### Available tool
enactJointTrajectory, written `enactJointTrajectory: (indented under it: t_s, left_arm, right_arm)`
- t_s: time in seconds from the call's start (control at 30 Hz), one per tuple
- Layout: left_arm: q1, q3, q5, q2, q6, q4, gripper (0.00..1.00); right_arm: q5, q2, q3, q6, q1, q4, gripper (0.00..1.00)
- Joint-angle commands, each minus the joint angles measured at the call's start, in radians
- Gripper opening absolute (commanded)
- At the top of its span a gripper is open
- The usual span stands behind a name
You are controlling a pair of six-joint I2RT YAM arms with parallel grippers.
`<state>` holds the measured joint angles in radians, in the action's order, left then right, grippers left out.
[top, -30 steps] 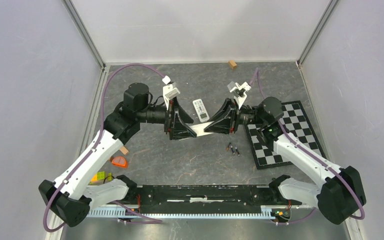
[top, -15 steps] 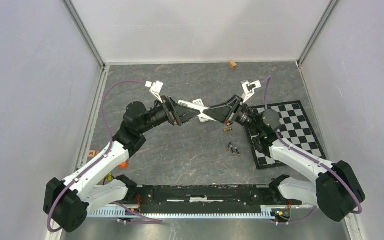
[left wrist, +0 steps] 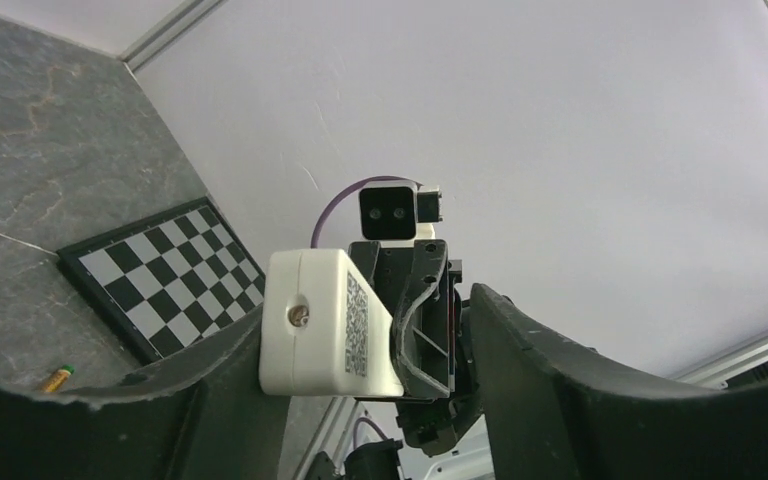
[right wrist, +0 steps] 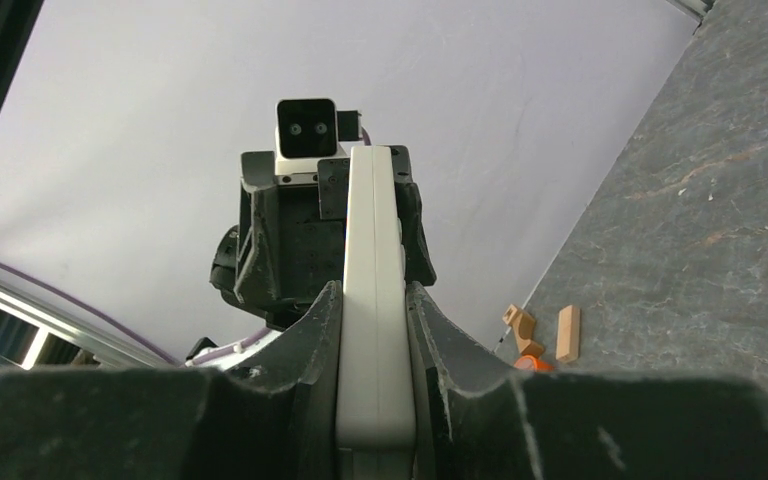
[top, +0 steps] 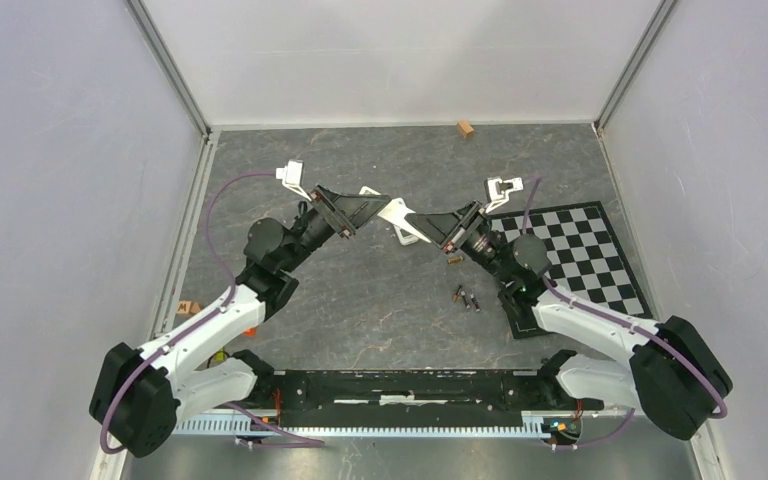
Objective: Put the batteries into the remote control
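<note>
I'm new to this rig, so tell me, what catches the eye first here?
A long, slim white remote control hangs in mid-air at centre, clamped by the right gripper, its other end inside the open left gripper. Four tiny cylindrical batteries lie on the grey tabletop below, beside a black-and-white checkerboard mat.

We tag a black-and-white checkerboard (top: 585,262) lying flat on the grey stone-pattern table (top: 360,310), right side. A small wooden block (top: 465,128) sits at the far edge by the back wall. At the left edge we see a tan block (top: 186,308), with an orange piece (right wrist: 532,364) near it.
</note>
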<state>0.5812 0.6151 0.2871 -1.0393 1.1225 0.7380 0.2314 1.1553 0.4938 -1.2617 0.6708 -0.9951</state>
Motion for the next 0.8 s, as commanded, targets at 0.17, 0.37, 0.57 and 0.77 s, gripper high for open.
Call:
enactJointTrajectory:
  t_s: [0.17,0.37,0.57,0.77]
  left_arm:
    - [0.016,0.029,0.029,-0.040,0.072,0.069,0.53]
    - [0.016,0.036,0.044,-0.059,0.084,0.061,0.15]
    - [0.017,0.055,0.044,-0.058,0.062,0.049,0.02]
    - [0.015,0.066,0.051,-0.057,0.058,0.038,0.02]
  right_arm:
    - [-0.024,0.061,0.060,-0.055,0.014,-0.069,0.00]
    - [-0.001,0.076,0.058,-0.047,0.014,-0.065,0.01]
    - [0.001,0.059,0.058,0.007,0.013,0.075,0.45]
    - [0.011,0.073,0.083,0.031,0.012,0.127,0.63]
